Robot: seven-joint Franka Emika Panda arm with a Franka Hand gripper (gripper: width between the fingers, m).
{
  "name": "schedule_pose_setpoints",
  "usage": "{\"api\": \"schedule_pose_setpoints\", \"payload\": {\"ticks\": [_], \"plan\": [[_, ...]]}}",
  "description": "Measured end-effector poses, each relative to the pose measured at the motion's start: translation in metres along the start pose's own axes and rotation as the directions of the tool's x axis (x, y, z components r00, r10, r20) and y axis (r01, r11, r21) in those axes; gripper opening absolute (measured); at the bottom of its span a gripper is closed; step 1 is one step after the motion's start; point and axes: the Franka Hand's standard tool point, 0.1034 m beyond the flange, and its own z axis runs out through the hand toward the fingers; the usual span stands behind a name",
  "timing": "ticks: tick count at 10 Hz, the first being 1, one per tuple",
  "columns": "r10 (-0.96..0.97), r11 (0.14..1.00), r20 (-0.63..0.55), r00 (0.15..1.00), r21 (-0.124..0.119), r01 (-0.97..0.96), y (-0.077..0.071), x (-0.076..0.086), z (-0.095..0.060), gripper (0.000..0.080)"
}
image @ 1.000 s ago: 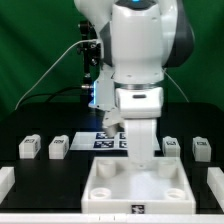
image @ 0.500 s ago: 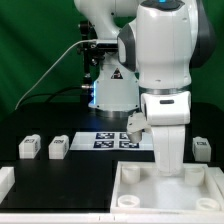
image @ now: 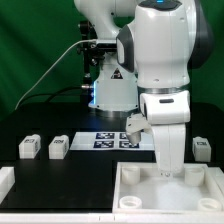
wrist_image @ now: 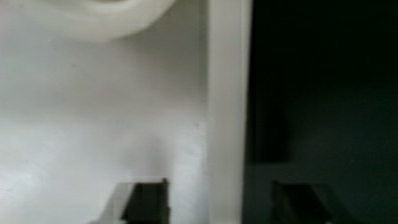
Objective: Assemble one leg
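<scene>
No leg was in hand. One leg [image: 203, 149] sat on the black table [image: 62, 176] at the exterior view's right, near the arm, and a second leg [image: 58, 148] and third leg [image: 29, 147] lay close together at its left. The gripper [image: 169, 172] reached down into the square white tabletop [image: 122, 172]. The step looked like placing that part. The next move would call for releasing, rising clear and picking a leg. Only the wrist view showed the dark fingers [wrist_image: 143, 202] set narrowly astride the tabletop's wall [wrist_image: 226, 100]. Whether they clamped it could not be told.
</scene>
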Motion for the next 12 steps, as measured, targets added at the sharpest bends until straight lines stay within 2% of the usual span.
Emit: {"api": "schedule_pose_setpoints", "payload": {"ticks": [1, 2, 3, 4, 5, 11, 12], "plan": [[0.000, 1.000, 0.000, 1.000, 0.000, 0.000, 0.0000, -0.0002, 0.0000, 0.0418], [0.001, 1.000, 0.000, 1.000, 0.000, -0.001, 0.0001, -0.0004, 0.0000, 0.0418], [0.001, 1.000, 0.000, 1.000, 0.000, -0.001, 0.0001, -0.0006, 0.0000, 0.0556], [0.001, 1.000, 0.000, 1.000, 0.000, -0.001, 0.0001, -0.0007, 0.0000, 0.0620], [0.002, 1.000, 0.000, 1.000, 0.000, -0.002, 0.0001, -0.0009, 0.0000, 0.0643], [0.003, 1.000, 0.000, 1.000, 0.000, -0.003, 0.0002, -0.0016, 0.0001, 0.0648], [0.050, 0.999, 0.000, 0.999, 0.002, -0.050, -0.0002, -0.0004, -0.0016, 0.0648]]}}
